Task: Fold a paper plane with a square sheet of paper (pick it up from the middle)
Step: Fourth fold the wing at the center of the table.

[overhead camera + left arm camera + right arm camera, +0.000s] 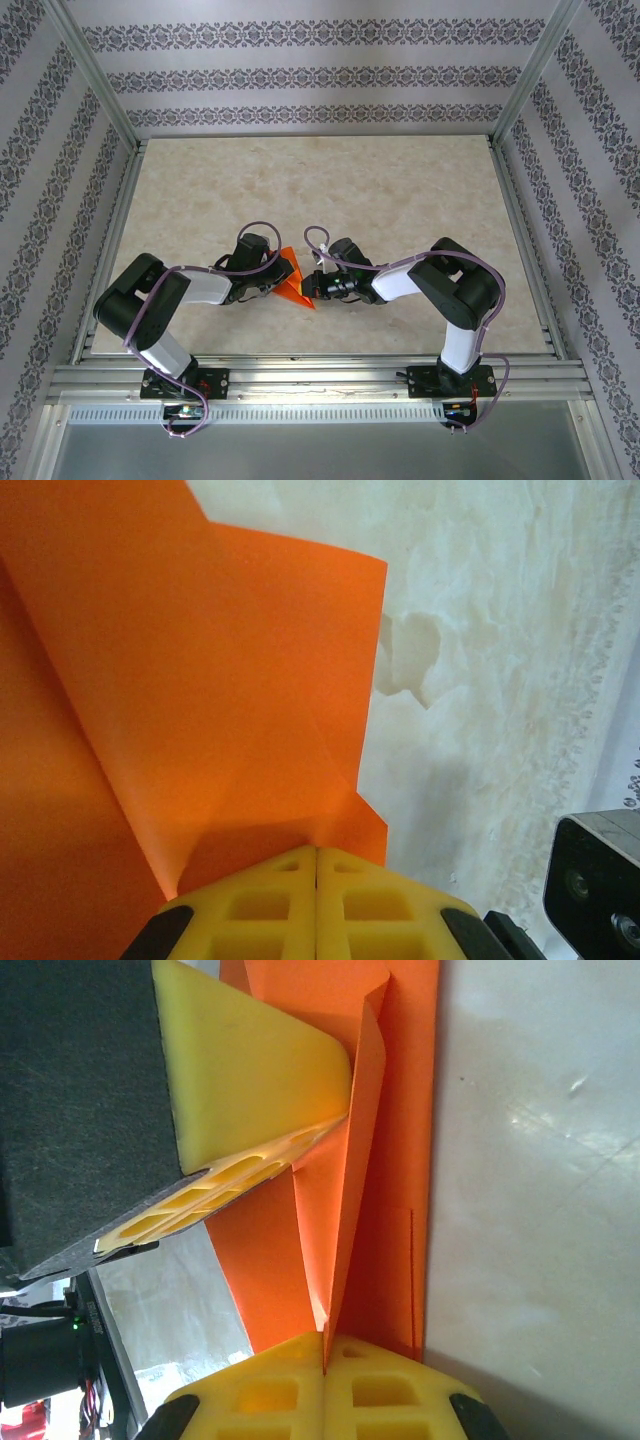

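Note:
The square sheet of paper (296,281) is bright orange and folded into a pointed, layered shape near the table's front middle, held between both grippers. My left gripper (277,277) comes in from the left. Its yellow jaws (317,852) are pressed together with their tips resting on the paper. My right gripper (318,286) comes in from the right and is shut (325,1348) on an upright fold of the paper (345,1210), which has a lengthwise crease. The left gripper's yellow fingers (250,1080) press on the paper beside that fold in the right wrist view.
The beige marbled tabletop (330,190) spreads behind the grippers. Aluminium rails (320,378) run along the near edge and frame posts stand at the corners before patterned walls. The dark body of the right arm (600,880) sits close at the lower right of the left wrist view.

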Robot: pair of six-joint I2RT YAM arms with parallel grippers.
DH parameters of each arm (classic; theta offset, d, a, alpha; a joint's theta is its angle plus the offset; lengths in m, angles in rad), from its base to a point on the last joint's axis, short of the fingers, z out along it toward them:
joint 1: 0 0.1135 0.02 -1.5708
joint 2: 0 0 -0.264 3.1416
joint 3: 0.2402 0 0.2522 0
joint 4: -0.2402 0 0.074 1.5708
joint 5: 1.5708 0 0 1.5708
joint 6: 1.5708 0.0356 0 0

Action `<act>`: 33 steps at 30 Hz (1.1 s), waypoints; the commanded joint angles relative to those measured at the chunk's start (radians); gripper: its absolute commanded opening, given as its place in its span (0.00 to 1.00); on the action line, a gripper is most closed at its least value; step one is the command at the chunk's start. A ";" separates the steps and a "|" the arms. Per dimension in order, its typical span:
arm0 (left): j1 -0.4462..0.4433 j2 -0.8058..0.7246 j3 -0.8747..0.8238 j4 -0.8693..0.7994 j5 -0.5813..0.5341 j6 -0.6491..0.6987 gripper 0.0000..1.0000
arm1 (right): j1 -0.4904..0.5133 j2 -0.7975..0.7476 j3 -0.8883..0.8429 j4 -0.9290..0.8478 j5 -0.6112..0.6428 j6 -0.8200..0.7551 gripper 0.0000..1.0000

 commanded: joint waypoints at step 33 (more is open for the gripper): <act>0.014 0.082 0.023 -0.015 0.061 0.048 0.05 | -0.024 -0.056 -0.048 -0.116 -0.051 0.051 0.12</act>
